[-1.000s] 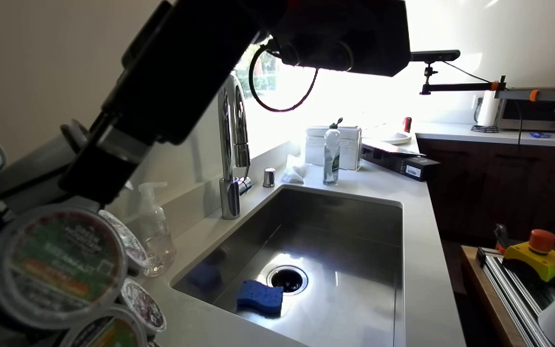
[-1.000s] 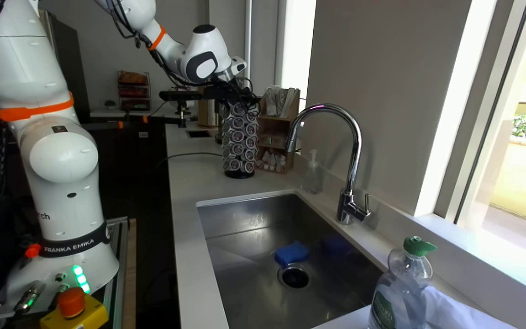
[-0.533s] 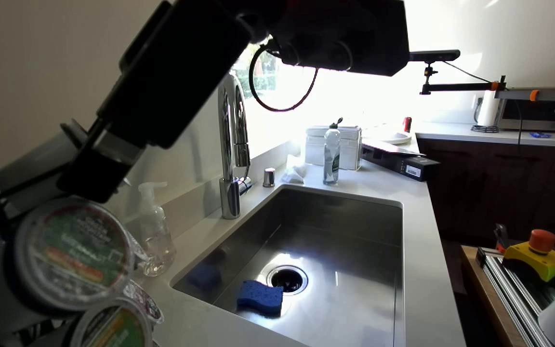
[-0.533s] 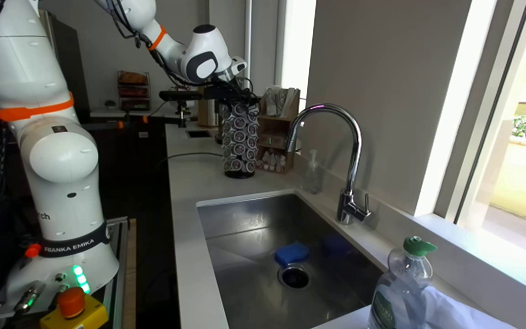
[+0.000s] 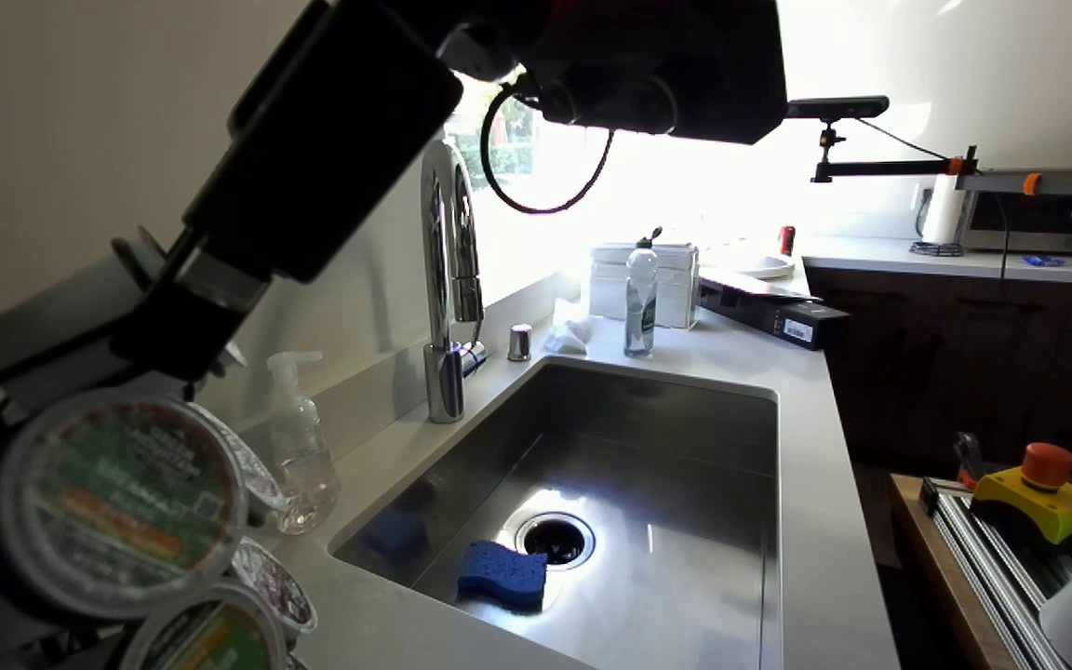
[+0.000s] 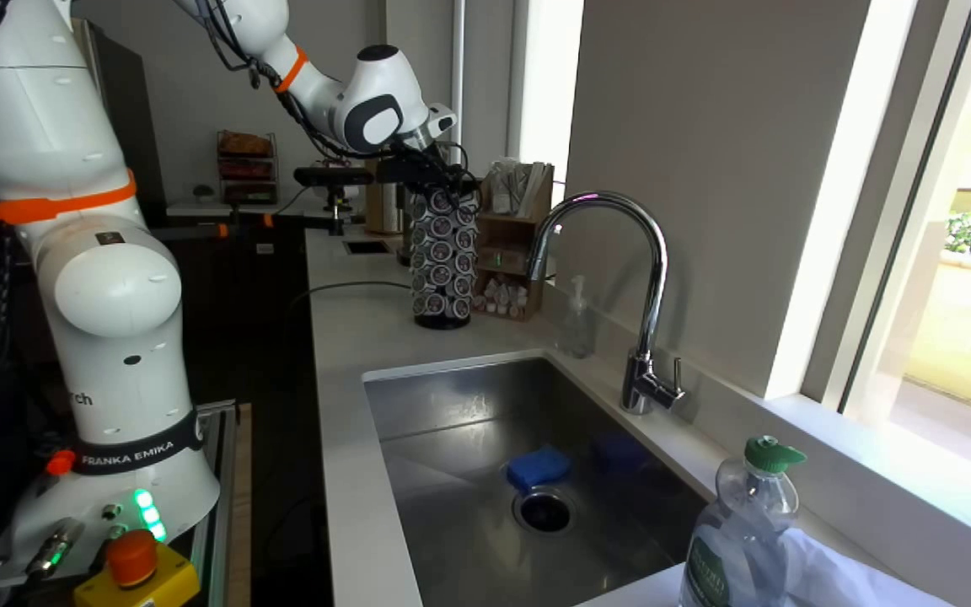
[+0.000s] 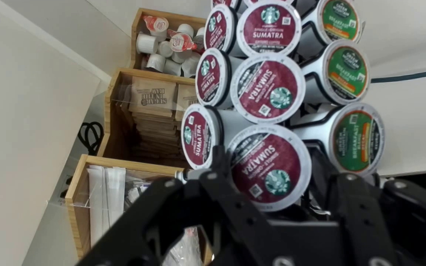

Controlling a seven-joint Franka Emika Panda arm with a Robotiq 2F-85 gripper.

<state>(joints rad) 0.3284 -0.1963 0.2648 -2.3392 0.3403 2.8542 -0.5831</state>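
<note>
In the wrist view a coffee pod [image 7: 272, 173] with a dark red Sumatra lid sits between the two black fingers of my gripper [image 7: 267, 151]. The fingers lie against both sides of its rim; the pod's body behind the lid is hidden. Several more pods, red-lidded [image 7: 267, 88] and green-lidded [image 7: 355, 136], stick out in columns from an upright black pod rack [image 6: 442, 320]. My gripper [image 5: 173, 340] is at the upper part of the rack in both exterior views. A lid with a green label [image 5: 122, 502] shows just below it.
A wooden organizer [image 7: 120, 162] with creamer cups and sugar packets stands close beside the rack. A soap dispenser [image 5: 299, 456], tall faucet [image 5: 448, 279] and steel sink [image 5: 685, 447] are nearby. A blue sponge [image 5: 502, 572] lies in the sink. A dish-soap bottle [image 6: 743, 523] stands on the counter.
In an exterior view the arm and gripper have shifted slightly left. The pods below the gripper have swung right and then back left. Sponge and sink things are unchanged.
</note>
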